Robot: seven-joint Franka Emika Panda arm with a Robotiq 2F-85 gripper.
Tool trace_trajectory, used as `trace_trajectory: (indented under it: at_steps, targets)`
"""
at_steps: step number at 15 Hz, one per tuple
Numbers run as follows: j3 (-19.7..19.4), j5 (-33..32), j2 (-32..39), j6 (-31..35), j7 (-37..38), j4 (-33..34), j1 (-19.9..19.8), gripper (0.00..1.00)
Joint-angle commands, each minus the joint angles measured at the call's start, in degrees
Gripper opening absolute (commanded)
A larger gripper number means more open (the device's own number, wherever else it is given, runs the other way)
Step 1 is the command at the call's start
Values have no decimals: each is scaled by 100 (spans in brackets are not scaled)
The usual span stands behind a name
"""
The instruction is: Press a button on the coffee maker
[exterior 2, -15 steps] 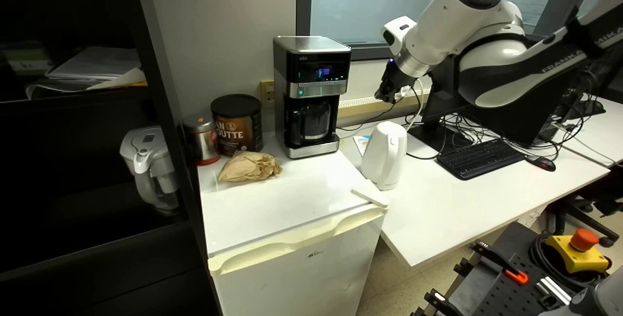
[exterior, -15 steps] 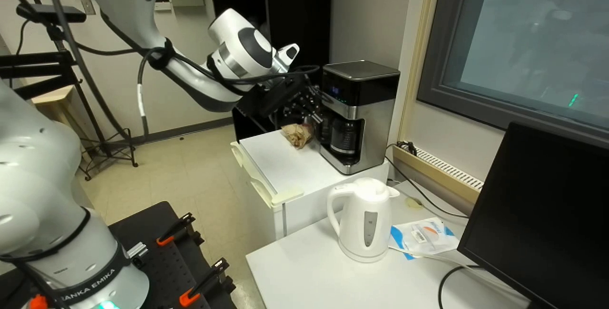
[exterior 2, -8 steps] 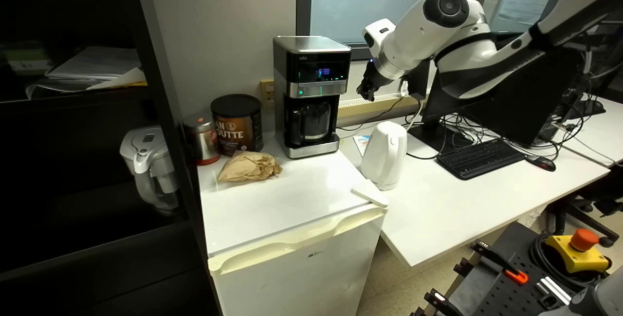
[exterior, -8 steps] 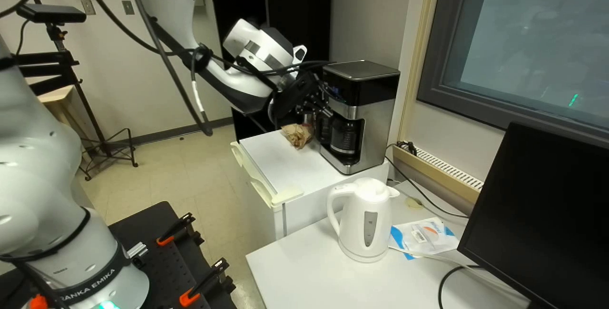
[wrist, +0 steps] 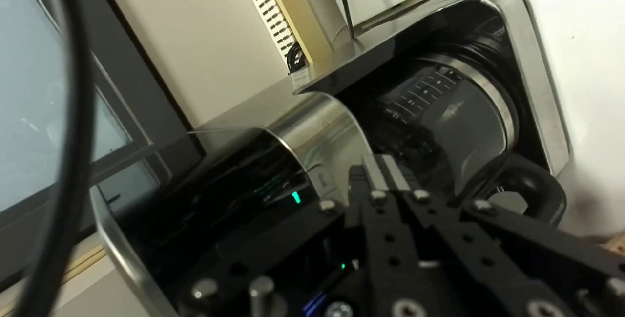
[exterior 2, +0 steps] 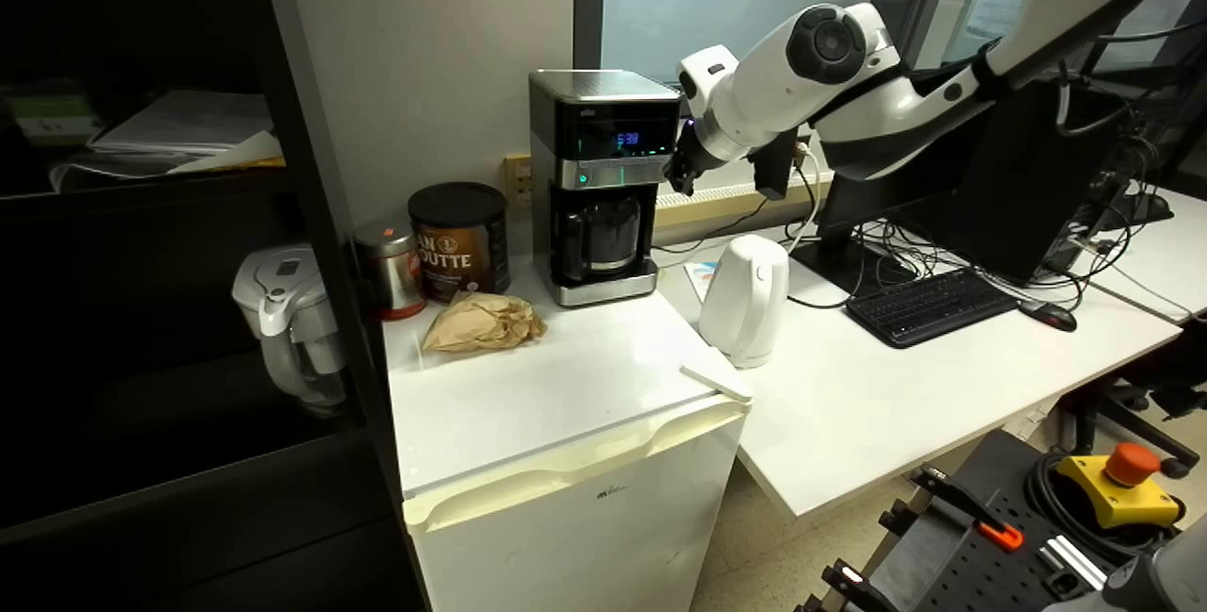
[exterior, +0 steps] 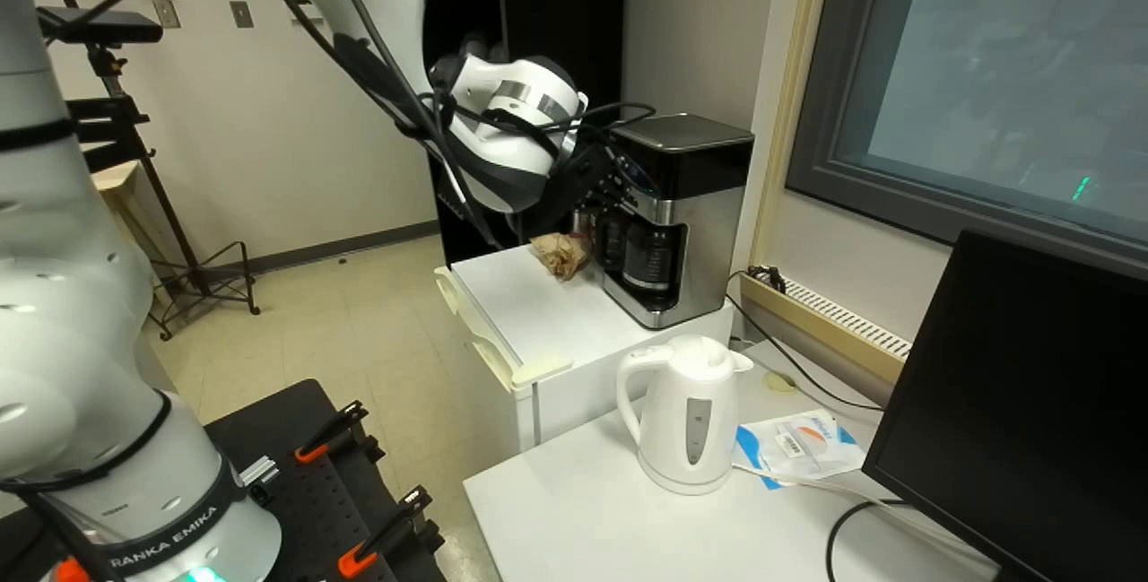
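Note:
The coffee maker stands on a white fridge top in both exterior views (exterior: 713, 174) (exterior 2: 603, 117). It has a lit blue display, a silver band of buttons (exterior 2: 603, 174) and a dark glass carafe (exterior 2: 611, 233). In the wrist view the coffee maker (wrist: 210, 200) fills the middle, with its silver band and carafe (wrist: 454, 126) seen tilted. My gripper (wrist: 385, 173) is shut with nothing between the fingertips. In both exterior views the gripper (exterior: 628, 204) (exterior 2: 681, 188) is near the coffee maker's front at band height. I cannot tell whether it touches. The fingers hide part of the band.
A white kettle (exterior: 686, 421) stands on the lower desk beside the fridge (exterior 2: 575, 395). A brown paper bag (exterior 2: 486, 322), a coffee can (exterior 2: 460, 244) and a steel canister (exterior 2: 391, 268) sit beside the coffee maker. A black shelf (exterior 2: 311, 216) and a monitor (exterior: 1022, 385) flank the area.
The arm has moved toward the coffee maker. In an exterior view the gripper has come left and its tip now overlaps the machine's right edge. The coffee maker and other objects have not moved.

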Motion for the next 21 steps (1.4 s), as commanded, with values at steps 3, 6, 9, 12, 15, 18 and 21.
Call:
trace_trajectory:
  at_steps: [3, 6, 9, 12, 15, 18, 21]
  targets:
    - [101, -757, 279, -110, 797, 430, 49, 0]
    - [138, -1029, 335, -129, 1074, 516, 38, 0]
    - [154, -1210, 409, -162, 1269, 596, 27, 0]
    - [152, -1340, 467, -194, 1407, 642, 17, 0]
    - [155, -1497, 490, -170, 1580, 672, 3, 0]
    - [165, -1678, 484, -149, 1809, 685, -7, 0]
    - [152, -1730, 358, -16, 1911, 555, -29, 0]
